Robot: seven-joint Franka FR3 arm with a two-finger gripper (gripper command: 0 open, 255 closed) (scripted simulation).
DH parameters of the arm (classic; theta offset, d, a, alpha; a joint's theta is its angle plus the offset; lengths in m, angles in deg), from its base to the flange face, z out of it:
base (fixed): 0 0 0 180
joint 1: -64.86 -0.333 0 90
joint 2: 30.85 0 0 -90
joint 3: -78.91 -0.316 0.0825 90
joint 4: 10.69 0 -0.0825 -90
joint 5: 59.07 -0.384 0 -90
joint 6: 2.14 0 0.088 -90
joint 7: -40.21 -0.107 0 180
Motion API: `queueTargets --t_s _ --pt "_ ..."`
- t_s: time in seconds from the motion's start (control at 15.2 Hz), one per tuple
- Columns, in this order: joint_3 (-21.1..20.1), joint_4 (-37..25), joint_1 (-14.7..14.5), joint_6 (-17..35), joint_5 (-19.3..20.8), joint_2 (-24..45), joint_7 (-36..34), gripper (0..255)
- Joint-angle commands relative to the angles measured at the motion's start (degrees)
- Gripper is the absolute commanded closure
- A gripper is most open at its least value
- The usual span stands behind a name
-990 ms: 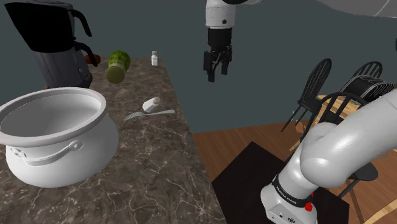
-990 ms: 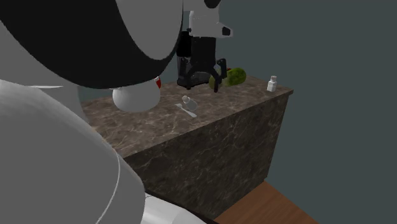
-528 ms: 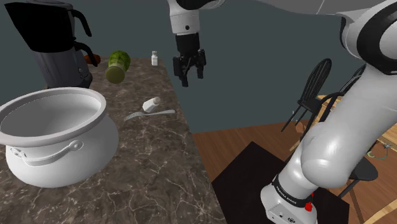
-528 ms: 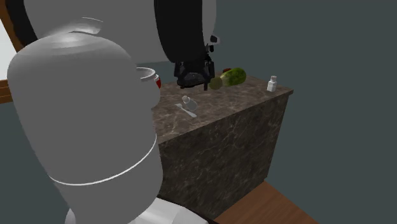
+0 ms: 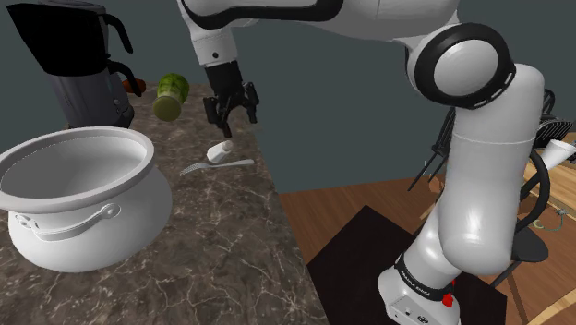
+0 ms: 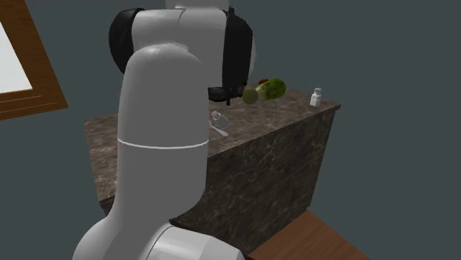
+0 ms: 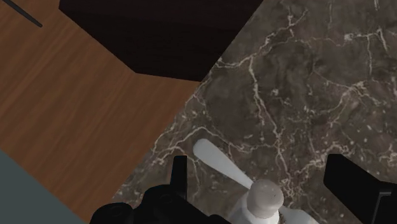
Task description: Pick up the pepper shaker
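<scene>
Nearly all of the coffee maker (image 5: 78, 65) is in frame at the shoulder view's top left, and the big white pot (image 5: 78, 198) in front of it gets clipped a bit. There's a green thing (image 5: 171, 95) by the far edge of the counter (image 5: 212, 249), and honestly I can't tell what it is. The pepper shaker (image 5: 219, 150) is plain white, lying on its side near the counter's edge on the shoulder view's right, just beside a pale utensil (image 5: 217, 166). Fork or spoon, hard to say. In the wrist view the shaker's body runs off the frame, and its round cap sits between the fingers (image 7: 178, 181), which don't touch it. The gripper (image 5: 233, 118) hangs just above the shaker, pointing down, jaws spread wide. The arm (image 5: 480, 185) rises from the stand (image 5: 415, 305), bends at a high elbow and stretches across to the counter. In the second exterior view its bulk covers much of the counter, and a small white bottle (image 6: 315, 97) stands upright at the far corner.
</scene>
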Motion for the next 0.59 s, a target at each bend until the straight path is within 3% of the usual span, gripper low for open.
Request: queueTargets --t_s 0.0,0.07,0.53 --pt "-0.2 -9.3 -1.7 -3.5 1.1 7.4 -1.2 0" --pt "-0.2 -13.8 -2.6 -5.3 1.5 10.8 -1.7 0" --pt "-0.1 -6.9 -2.1 0.6 1.3 9.9 -1.6 0"
